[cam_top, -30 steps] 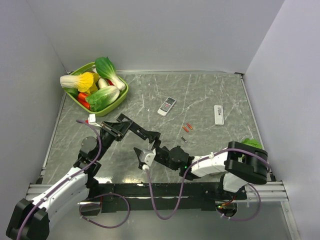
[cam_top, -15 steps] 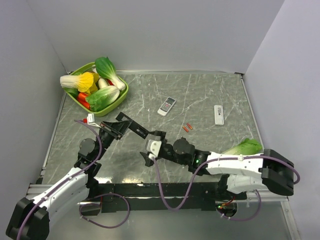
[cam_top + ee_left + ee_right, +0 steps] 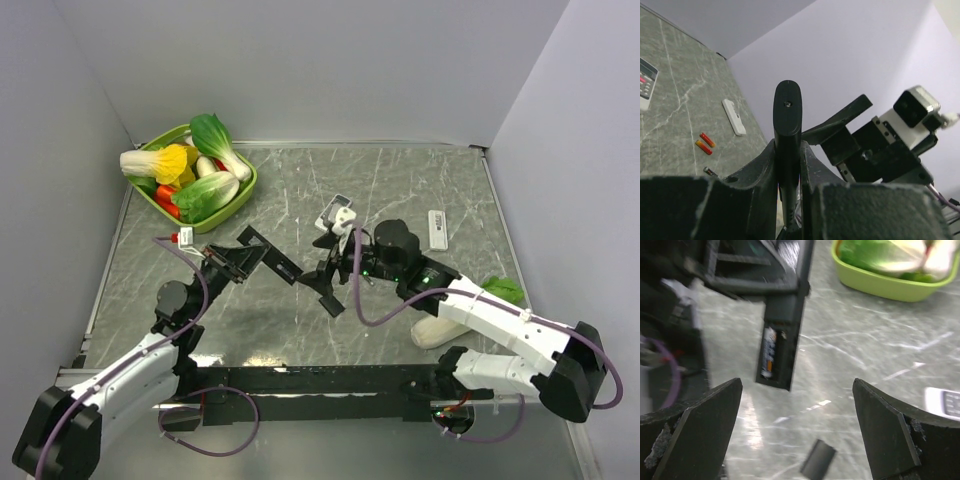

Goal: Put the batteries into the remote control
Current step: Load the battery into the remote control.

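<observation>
Black plastic fills the left wrist view: the left gripper (image 3: 788, 167) has its fingers clamped on the long black remote (image 3: 787, 115), which stands up between them. Down on the grey table (image 3: 675, 115) lie two red batteries (image 3: 707, 139) side by side. One dark battery (image 3: 710, 171) is near them, and a slim white remote (image 3: 734, 117) is further off. These batteries are small and round, so a bump from an arm could send them rolling away.

In the right wrist view, the right gripper (image 3: 796, 405) has its fingers wide apart and holds nothing. The back of the black remote is open. One fitted battery (image 3: 768, 353) sits in one slot, and the slot beside it looks empty. A small dark lid (image 3: 818, 465) lies on the table below; I think it is the cover. If the left gripper tips the remote too far, the fitted battery could drop out. If the right fingers knock the remote, it could twist in the grip.

In the top view, the remote is held up off the table and the right gripper is just beside its far end. Half a second ago the right arm was already reaching in toward the middle of the table. Now it has moved higher and hides the red batteries, but it is well above them. The left arm and the remote look almost the same as they did.
</observation>
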You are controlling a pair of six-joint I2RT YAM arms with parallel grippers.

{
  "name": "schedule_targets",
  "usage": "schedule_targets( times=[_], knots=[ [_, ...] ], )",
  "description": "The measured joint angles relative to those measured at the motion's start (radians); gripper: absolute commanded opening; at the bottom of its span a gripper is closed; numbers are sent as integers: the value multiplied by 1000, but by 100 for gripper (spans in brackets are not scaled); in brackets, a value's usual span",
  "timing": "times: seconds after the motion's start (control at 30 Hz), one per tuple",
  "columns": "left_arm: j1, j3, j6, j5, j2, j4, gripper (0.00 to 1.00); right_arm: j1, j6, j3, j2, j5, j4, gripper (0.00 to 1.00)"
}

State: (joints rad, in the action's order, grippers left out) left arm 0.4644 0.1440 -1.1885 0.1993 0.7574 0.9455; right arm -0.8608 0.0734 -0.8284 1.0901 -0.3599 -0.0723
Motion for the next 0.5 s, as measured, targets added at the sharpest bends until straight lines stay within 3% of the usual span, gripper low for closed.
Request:
schedule_targets(
  times=[0.27,0.5],
  knots=[
    [0,8,10,93,68,71,2,126,-223,-93,47,-214,50,100],
    [0,43,10,163,115,140,2,152,-359,-115,141,-335,47,100]
  ],
)
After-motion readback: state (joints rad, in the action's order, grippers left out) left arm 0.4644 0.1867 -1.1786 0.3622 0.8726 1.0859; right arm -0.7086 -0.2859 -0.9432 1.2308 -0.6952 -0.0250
